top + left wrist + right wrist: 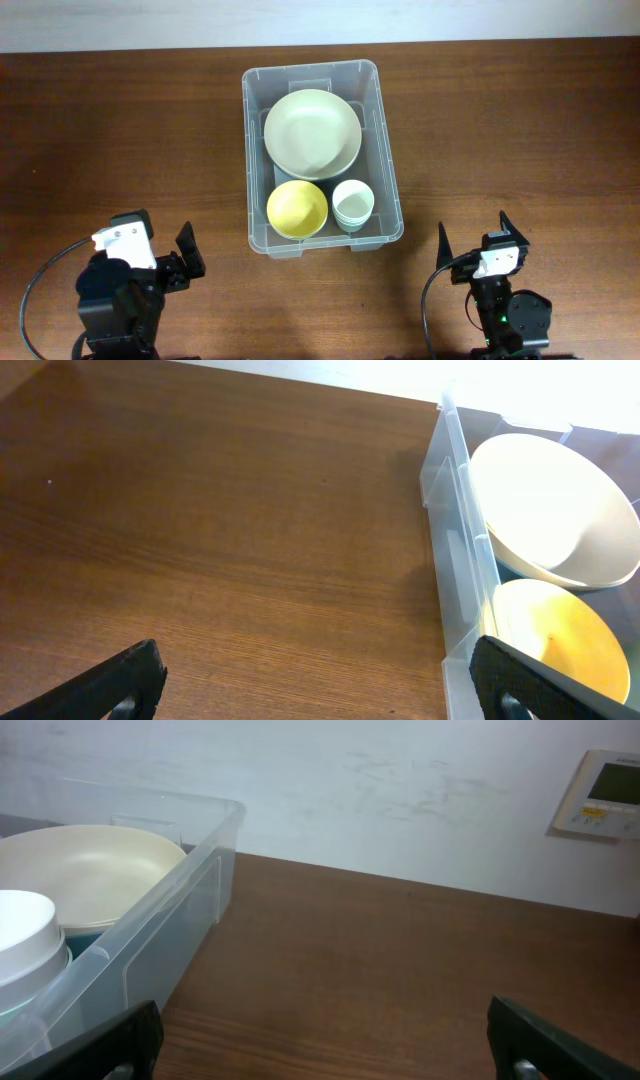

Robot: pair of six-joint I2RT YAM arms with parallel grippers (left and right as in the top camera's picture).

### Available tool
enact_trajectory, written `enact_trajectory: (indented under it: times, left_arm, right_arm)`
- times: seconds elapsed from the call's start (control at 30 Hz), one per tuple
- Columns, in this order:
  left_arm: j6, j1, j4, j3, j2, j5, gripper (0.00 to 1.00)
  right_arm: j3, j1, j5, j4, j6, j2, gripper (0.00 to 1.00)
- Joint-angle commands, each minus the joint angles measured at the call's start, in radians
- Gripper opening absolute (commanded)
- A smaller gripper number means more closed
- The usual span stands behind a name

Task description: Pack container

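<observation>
Clear, glossy plastic container [383, 150] on a dark wood-grain counter [120, 130]; the cream bowl [312, 133] inside looks smooth and matt.

Dark brown table [120, 130], fine wood grain running left to right, filling nearly the whole overhead view up to a pale strip at the far edge. Bearing directly the container [250, 160]: clear plastic, rectangular with rounded corners and a rim, standing flat and upright on its bottom. Placed around the middle of the table's width, closer to the far edge than the near one, long sides running near to far. Wood grain showing to its left, to its right and in front. Soft sheen on the wood in the left wrist view, faint shadow just beside the container's wall.
</observation>
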Motion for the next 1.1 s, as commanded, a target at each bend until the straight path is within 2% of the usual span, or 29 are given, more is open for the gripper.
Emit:
enact_trajectory:
  times: [0.0, 0.37, 0.63, 0.73, 1.07]
  left_arm:
    - [-0.009, 0.002, 0.003, -0.006, -0.005, -0.010, 0.99]
    - [-0.009, 0.002, 0.003, -0.006, -0.005, -0.010, 0.99]
    - [0.039, 0.000, -0.027, -0.040, -0.012, -0.037, 0.99]
    - [0.055, 0.000, 0.005, -0.114, -0.063, -0.030, 0.99]
    - [0.086, -0.013, 0.258, -0.441, -0.377, 0.043, 1.00]
  right_arm:
    - [-0.005, 0.005, -0.008, -0.006, 0.000, -0.005, 0.99]
    - [-0.005, 0.005, -0.008, -0.006, 0.000, -0.005, 0.99]
    - [-0.005, 0.005, -0.008, -0.006, 0.000, -0.005, 0.99]
    - [-0.005, 0.005, -0.008, -0.006, 0.000, -0.005, 0.99]
    - [-0.005, 0.005, -0.008, -0.006, 0.000, -0.005, 0.99]
